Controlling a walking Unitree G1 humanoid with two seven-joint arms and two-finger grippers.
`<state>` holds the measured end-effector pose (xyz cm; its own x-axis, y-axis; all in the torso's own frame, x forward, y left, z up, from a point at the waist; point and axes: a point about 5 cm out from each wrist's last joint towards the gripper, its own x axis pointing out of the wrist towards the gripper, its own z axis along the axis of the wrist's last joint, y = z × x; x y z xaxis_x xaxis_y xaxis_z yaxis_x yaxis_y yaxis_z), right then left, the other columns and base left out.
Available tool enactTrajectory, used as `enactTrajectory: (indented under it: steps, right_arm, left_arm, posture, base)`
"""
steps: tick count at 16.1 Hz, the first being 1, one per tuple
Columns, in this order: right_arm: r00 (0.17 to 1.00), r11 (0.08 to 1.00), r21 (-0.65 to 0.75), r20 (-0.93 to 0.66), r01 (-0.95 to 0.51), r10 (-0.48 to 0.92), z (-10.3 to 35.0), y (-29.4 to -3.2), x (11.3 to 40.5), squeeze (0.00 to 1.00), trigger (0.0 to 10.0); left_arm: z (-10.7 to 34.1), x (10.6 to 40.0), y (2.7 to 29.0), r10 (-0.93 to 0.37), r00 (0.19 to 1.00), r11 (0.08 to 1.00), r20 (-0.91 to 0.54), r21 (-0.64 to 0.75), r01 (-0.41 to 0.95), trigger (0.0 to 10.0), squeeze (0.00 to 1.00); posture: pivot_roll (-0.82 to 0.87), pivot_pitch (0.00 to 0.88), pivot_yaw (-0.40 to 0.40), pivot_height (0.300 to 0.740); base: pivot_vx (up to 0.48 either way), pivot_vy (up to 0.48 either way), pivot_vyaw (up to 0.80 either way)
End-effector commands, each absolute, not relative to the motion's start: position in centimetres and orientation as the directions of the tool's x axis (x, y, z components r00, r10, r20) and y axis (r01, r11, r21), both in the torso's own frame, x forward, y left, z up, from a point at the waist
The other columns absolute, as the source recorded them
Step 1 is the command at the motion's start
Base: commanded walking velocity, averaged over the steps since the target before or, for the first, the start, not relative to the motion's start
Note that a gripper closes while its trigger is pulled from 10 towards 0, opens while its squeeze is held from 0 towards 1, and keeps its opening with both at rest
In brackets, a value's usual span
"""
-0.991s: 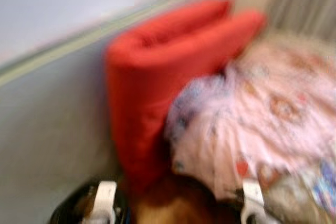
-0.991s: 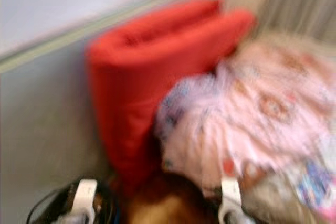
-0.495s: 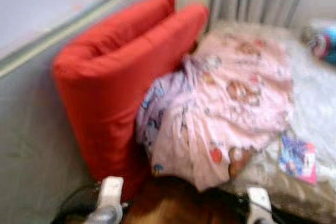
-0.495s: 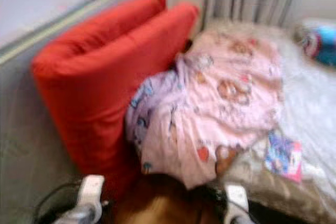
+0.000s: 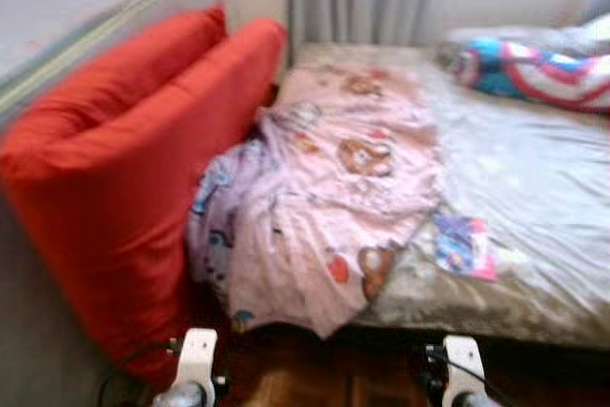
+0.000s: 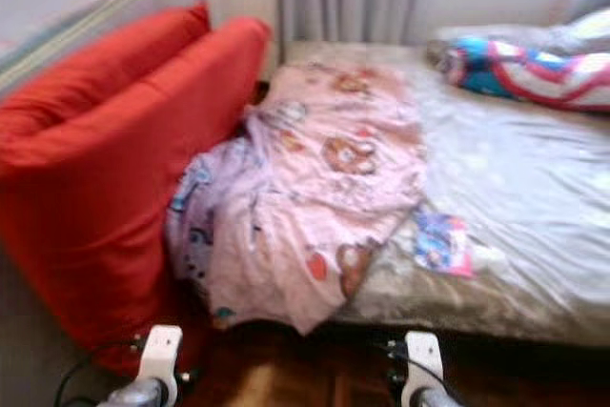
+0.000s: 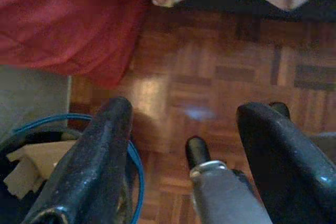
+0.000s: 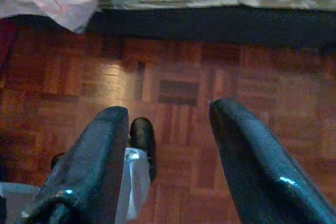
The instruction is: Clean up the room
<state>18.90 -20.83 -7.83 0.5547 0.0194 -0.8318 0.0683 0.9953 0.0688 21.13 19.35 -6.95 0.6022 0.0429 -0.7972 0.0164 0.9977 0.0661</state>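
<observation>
Two pincers, left pincer (image 7: 184,145) and right pincer (image 8: 168,150) wide, empty above parquet, pink blanket (image 5: 334,197) ahead on bed (image 5: 534,197)

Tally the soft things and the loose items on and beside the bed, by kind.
Red cushion: 1
Pink patterned blanket: 1
Blue, red and white bundle of fabric: 1
Small colourful booklet or packet: 1
Pale pillow: 1
Total: 5

A bed (image 5: 534,188) carries a pink blanket (image 5: 334,197) and booklet (image 5: 464,245).
</observation>
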Motion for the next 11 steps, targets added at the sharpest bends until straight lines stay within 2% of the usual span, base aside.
enactTrajectory:
  steps: [1, 2, 4, 11]
  right_arm:
    - [0.568, 0.996, 0.061, -0.823, 0.059, 0.017, -7.59, -20.81, 19.37, 0.00, 10.0]
    - [0.581, 0.993, 0.075, -0.814, 0.091, 0.008, -7.57, -20.81, 19.40, 0.00, 10.0]
    - [0.578, 0.994, 0.064, -0.816, 0.094, -0.002, -7.58, -20.88, 19.37, 0.00, 10.0]
    - [0.564, 0.996, 0.052, -0.826, 0.071, 0.003, -7.69, -20.81, 19.22, 0.00, 10.0]
  left_arm:
    - [-6.96, 21.04, 19.60, 0.048, 0.597, 0.997, -0.801, 0.077, 0.024, 10.0, 0.00]
    - [-6.95, 21.05, 19.61, 0.048, 0.599, 0.997, -0.799, 0.078, 0.023, 10.0, 0.00]
    - [-6.95, 21.05, 19.61, 0.048, 0.598, 0.996, -0.800, 0.080, 0.026, 10.0, 0.00]
    - [-7.02, 20.92, 19.66, 0.051, 0.595, 0.997, -0.802, 0.079, 0.022, 10.0, 0.00]
  posture:
    - [-0.03, 0.000, 0.030, 0.740]
    - [-0.03, 0.000, 0.030, 0.740]
    - [-0.04, 0.000, 0.034, 0.740]
    - [-0.04, 0.000, 0.035, 0.740]
  base:
    - [0.000, 0.000, 0.00]
    - [0.000, 0.000, 0.00]
    - [0.000, -0.358, 0.00]
    - [0.000, -0.314, -0.66]
